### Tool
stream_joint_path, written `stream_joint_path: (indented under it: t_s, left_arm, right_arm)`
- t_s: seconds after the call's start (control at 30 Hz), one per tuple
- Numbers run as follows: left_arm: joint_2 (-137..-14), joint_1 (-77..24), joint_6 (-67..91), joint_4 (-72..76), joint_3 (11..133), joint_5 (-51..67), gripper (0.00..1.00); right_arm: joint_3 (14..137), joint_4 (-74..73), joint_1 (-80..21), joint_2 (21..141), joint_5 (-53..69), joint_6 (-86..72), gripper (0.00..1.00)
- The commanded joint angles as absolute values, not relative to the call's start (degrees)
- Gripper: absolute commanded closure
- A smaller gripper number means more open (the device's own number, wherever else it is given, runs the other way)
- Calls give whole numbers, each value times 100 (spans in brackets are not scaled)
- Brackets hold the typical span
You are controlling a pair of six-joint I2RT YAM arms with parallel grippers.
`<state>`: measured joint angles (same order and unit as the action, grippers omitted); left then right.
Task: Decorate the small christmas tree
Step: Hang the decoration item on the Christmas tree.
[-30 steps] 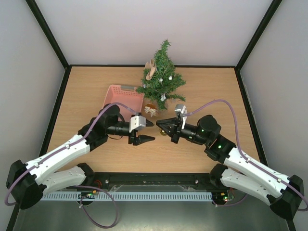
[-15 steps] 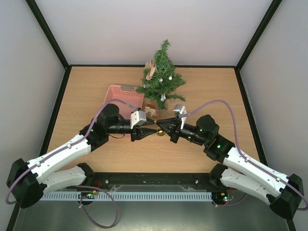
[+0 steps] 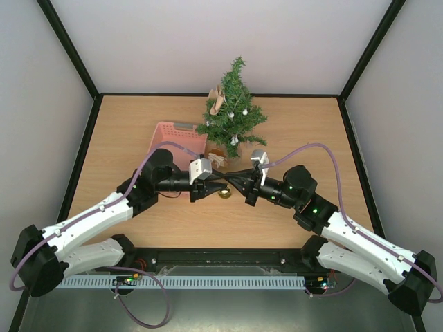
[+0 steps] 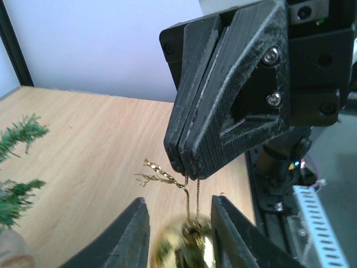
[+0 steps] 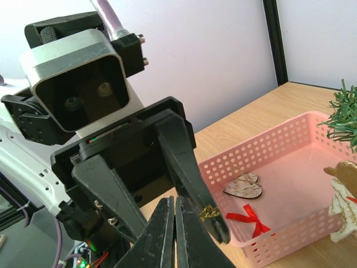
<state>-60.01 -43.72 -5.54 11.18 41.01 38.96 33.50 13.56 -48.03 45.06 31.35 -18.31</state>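
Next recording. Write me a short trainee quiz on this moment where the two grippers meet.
1. True or false: the right gripper is shut on the gold bauble's thread.
2. Name one thing lying in the pink basket.
3. Where is the gold bauble? A hanging on the small christmas tree; B in the pink basket; C between the left gripper's fingers.
Key: 1 true; 2 the wooden heart or the red bow; 3 C.
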Motion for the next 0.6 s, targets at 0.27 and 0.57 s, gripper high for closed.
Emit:
stream_joint_path:
  t_s: [0.27, 0.57]
  left_arm:
    - [-6015, -4401, -901, 1186, 4253, 4441, 97]
    - [-5958, -4399, -1057, 918, 4301, 4395, 68]
  right_arm:
    - [3314, 1666, -4824, 4386, 3372, -1900, 98]
    - [3316, 1665, -4825, 4354, 3679, -1844, 98]
